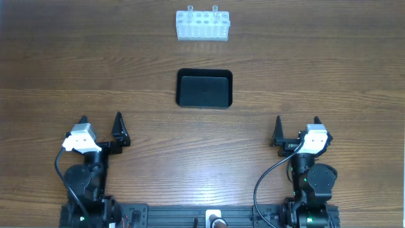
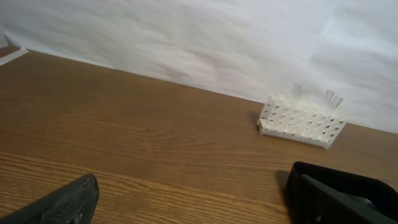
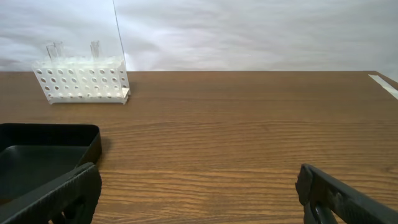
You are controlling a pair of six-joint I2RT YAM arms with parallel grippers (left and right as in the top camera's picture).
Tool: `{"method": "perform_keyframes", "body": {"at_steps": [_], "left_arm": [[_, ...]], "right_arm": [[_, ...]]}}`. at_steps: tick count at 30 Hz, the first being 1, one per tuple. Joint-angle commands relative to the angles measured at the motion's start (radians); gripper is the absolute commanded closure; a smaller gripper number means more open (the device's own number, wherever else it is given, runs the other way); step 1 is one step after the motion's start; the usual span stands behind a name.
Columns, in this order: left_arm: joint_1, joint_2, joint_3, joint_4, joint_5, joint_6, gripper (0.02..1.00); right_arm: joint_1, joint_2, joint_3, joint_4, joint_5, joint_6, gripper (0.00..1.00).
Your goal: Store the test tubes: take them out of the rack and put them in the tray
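A white perforated rack (image 1: pixel 202 26) stands at the far middle of the wooden table, with clear test tubes (image 1: pixel 189 9) rising from it near both ends. The rack (image 2: pixel 301 121) and the rack (image 3: pixel 82 81) also show far off in the wrist views, its tubes (image 3: pixel 55 50) upright. A black tray (image 1: pixel 204 88) lies in front of the rack, nothing inside it; its corner (image 3: pixel 46 152) sits near the right wrist camera. My left gripper (image 1: pixel 101 121) is open at the near left, far from the rack. My right gripper (image 1: pixel 297 125) is open at the near right, holding nothing.
Bare wood table (image 1: pixel 202 164) stretches between the two grippers and the tray. A white wall or backdrop (image 3: pixel 249 31) rises behind the table's far edge. Both arm bases (image 1: pixel 88 190) stand along the near edge.
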Motion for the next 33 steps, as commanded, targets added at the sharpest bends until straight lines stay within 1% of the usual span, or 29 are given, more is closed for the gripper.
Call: {"method": "perform_keyframes", "body": {"at_steps": [1, 12, 17, 23, 27, 33], "left_arm": [[0.005, -0.005, -0.005, -0.004, -0.005, 0.015, 0.023], [0.005, -0.005, -0.004, -0.003, -0.005, 0.015, 0.02], [0.005, 0.076, 0.079, -0.005, -0.005, 0.011, 0.02], [-0.006, 0.357, 0.354, -0.017, -0.004, 0.01, 0.02], [-0.053, 0.593, 0.607, -0.017, -0.004, 0.01, 0.02], [-0.135, 0.904, 0.907, -0.016, -0.004, 0.01, 0.02]], "right_arm": [[-0.007, -0.009, -0.007, 0.0, -0.005, 0.003, 0.009], [-0.007, -0.009, -0.007, 0.0, -0.005, 0.003, 0.012], [-0.007, -0.009, -0.007, 0.0, -0.005, 0.003, 0.007], [-0.007, -0.009, -0.007, 0.0, -0.005, 0.003, 0.009], [-0.007, -0.009, -0.007, 0.0, -0.005, 0.003, 0.009], [-0.007, -0.009, -0.007, 0.0, -0.005, 0.003, 0.009]]}}
